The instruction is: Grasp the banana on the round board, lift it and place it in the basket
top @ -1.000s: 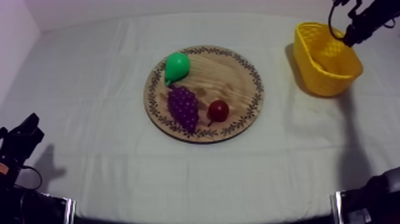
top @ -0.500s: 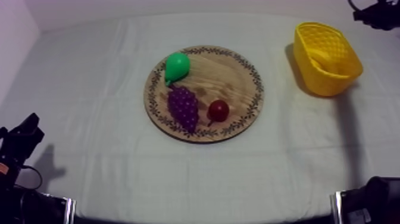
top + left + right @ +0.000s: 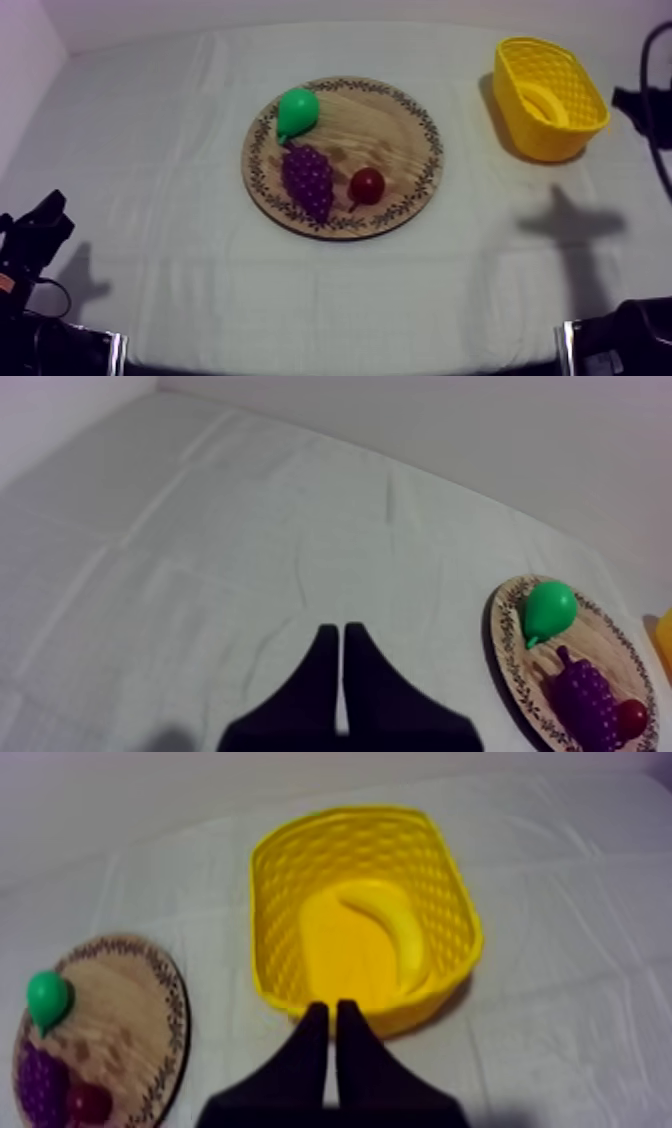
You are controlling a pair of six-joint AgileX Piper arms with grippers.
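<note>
Banana (image 3: pixel 400 937) lies inside the yellow basket (image 3: pixel 352 844), 2 o'clock from the wooden board (image 3: pixel 395 125), so the drop looks done; right tool (image 3: pixel 331 1010) hangs to the right of the basket, narrow and empty, while left tool (image 3: pixel 336 631), also narrow, sits idle at 8 o'clock.

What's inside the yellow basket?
A banana lies on the floor of the yellow basket, curved along one side wall. Nothing else shows inside. The banana covers the bit of floor under it, so I cannot tell what is beneath.
</note>
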